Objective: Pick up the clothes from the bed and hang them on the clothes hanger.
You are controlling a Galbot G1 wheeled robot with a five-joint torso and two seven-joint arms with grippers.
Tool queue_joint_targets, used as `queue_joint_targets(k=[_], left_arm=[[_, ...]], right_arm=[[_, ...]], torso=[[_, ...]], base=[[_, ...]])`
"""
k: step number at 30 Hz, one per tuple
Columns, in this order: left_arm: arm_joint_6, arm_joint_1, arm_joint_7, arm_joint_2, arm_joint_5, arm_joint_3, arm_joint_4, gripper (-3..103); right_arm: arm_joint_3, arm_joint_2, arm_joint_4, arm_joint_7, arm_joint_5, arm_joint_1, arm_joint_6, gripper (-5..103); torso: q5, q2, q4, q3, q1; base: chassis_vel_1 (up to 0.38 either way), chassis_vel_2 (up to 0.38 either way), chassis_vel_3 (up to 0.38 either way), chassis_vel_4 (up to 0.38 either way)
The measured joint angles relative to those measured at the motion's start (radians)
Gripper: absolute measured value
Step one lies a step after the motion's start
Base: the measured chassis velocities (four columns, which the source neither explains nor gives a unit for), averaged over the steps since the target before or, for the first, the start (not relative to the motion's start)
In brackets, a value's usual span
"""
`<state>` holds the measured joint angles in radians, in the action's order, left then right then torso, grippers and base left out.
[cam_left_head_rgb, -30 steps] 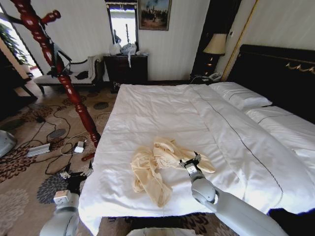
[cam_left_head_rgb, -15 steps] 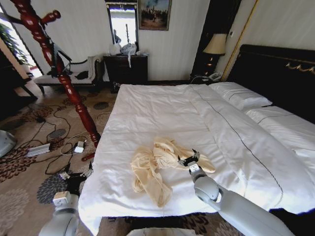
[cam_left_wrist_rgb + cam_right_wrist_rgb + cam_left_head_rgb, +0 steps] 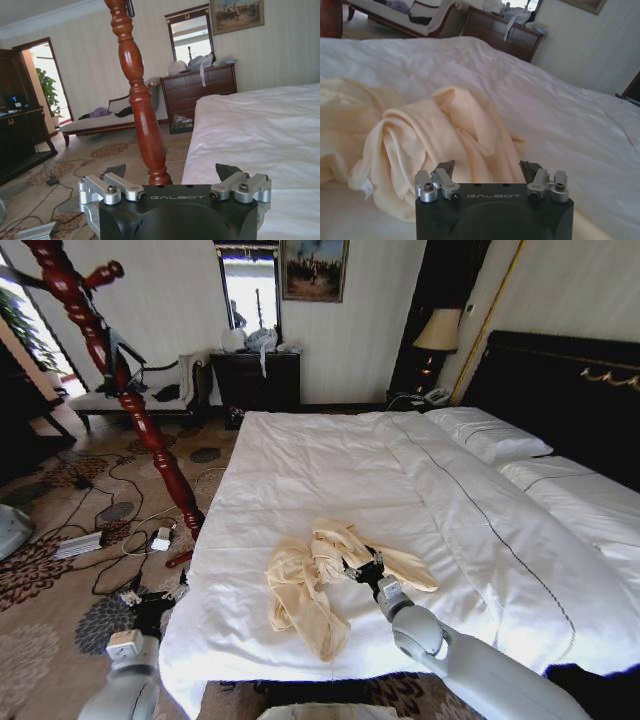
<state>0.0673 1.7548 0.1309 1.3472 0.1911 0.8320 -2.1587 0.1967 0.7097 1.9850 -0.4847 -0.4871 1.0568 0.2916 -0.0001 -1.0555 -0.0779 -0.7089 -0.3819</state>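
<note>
Pick-up stage, with the shirt [image 3: 325, 580] lying in a crumpled heap on the bed [image 3: 300, 470] near its foot edge, one sleeve trailing toward that edge. The right gripper [image 3: 362, 568] reaches low over the duvet and sits at the heap's right-hand side; in the right wrist view its jaws stand open with a raised fold of cream fabric [image 3: 455, 130] bunched directly ahead of and between them, nothing gripped yet. The low, nearly level approach suits a thin, soft garment: a raised fold gives the jaws something to pinch without catching the duvet beneath. The left gripper [image 3: 175, 187] waits low beside the bed's left edge, jaws wide apart and empty, facing the red-brown coat stand [image 3: 130, 400], which rises from the carpet just off the bed's left side. From where one stands, the stand's pegs [image 3: 105, 272] sit high, so the shirt will need a good lift once held. A dresser [image 3: 255, 380] and a bench [image 3: 135, 395] line the far wall.
</note>
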Motion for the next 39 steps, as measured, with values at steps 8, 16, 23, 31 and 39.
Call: queue_joint_targets(k=[8,16,23,31,39], left_arm=[[0.000,-0.003,0.000,-0.005,0.000,0.000,0.006,100],[0.000,-0.013,0.000,-0.006,0.002,-0.002,0.013,100],[0.000,-0.017,-0.001,-0.007,0.003,-0.003,0.018,100],[0.000,-0.019,-0.001,-0.007,0.006,-0.004,0.015,100],[-0.002,-0.017,-0.001,-0.007,0.011,0.001,0.007,100]], right_arm=[[0.007,0.017,-0.035,-0.005,-0.006,-0.002,0.042,45],[0.007,0.010,-0.043,0.002,-0.008,-0.002,0.016,13],[-0.004,-0.014,-0.023,0.023,-0.029,0.002,-0.018,1],[-0.035,-0.062,0.062,0.074,-0.243,-0.007,-0.072,0],[-0.094,-0.111,0.221,0.214,-0.777,-0.095,-0.125,0]], torso=[[0.0001,0.000,0.0000,0.000,0.000],[0.0001,0.000,0.0000,0.000,0.000],[0.0000,0.000,0.0000,0.000,0.000],[0.0002,0.000,0.0000,0.000,0.000],[-0.0001,0.000,0.0003,0.000,0.000]], base=[[0.000,0.000,0.000,0.000],[0.000,0.000,0.000,0.000],[0.000,0.000,0.000,0.000],[0.000,0.000,0.000,0.000],[0.000,0.000,0.000,0.000]])
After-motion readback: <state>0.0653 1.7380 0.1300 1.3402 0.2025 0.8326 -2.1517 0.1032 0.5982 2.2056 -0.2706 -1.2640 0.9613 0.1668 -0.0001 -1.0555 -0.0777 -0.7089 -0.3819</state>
